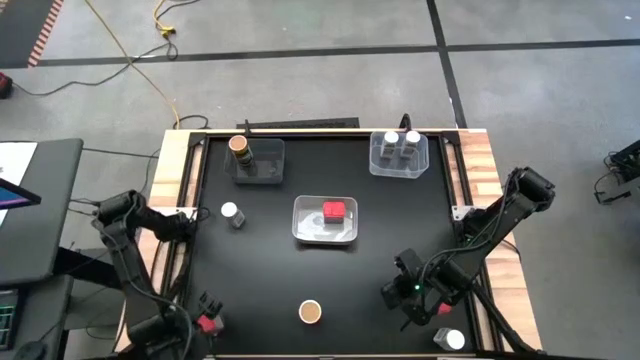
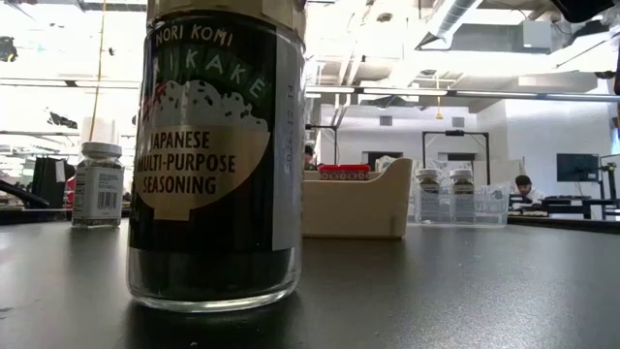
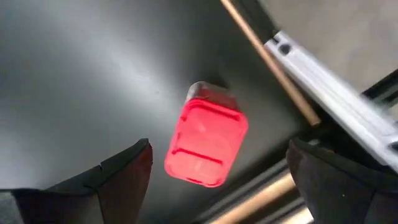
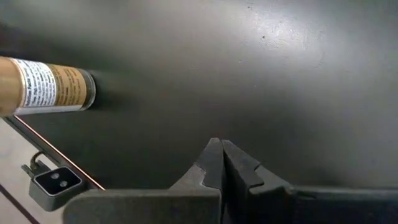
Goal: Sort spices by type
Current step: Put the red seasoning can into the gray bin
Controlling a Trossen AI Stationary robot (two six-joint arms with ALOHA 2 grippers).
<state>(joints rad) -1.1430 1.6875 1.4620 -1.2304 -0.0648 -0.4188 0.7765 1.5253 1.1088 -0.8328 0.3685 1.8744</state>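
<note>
Now the left gripper is hovering at the table's near left corner, fingers spread wide, directly over a red spice block lying between them. Meanwhile the right gripper, fingers pressed together, is waiting near the near right edge.

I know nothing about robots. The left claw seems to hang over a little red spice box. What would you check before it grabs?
1. Left gripper open wide enough: ok, fingers spread either side of the red box.
2. Red box free of neighbours: ok, nothing touches it.
3. Box close to the table's edge rail: cannot tell if the fingers will clear it.
4. Destination ready: ok, the centre tray already holds a red box with room beside it.
5. Right gripper out of the way: ok, shut and empty, near the table's opposite side.
</note>
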